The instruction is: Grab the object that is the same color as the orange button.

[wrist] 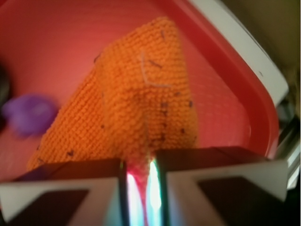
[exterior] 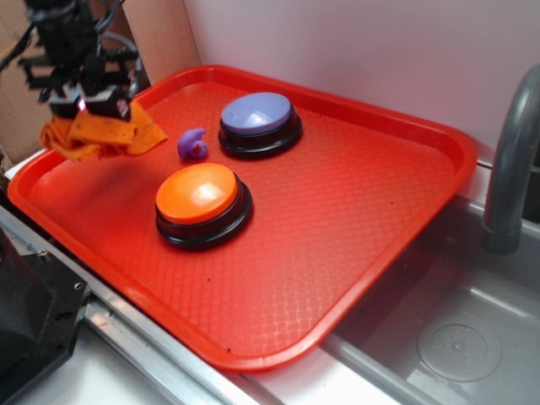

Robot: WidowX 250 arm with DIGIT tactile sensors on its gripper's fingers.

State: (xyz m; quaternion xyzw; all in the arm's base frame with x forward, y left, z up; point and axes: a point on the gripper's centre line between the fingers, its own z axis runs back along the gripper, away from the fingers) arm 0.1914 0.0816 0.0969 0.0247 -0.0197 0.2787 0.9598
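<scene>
Between our gripper (wrist: 141, 188) jaws, pinched nearly closed: orange microfibre cloth (wrist: 136, 103), draping below over the red tray (exterior: 371, 211) corner; we advise a firm squeeze and straight lift, clear of the purple piece (exterior: 193, 145).

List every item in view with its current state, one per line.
Gripper: shut on the orange cloth.
Orange cloth: pinched, bunched, hanging over the tray's far left corner.
Orange button: upright on the tray, untouched.
Purple button: upright on the tray, untouched.
Purple curved piece: resting on the tray between cloth and purple button.
Red tray: flat beside the sink.
</scene>
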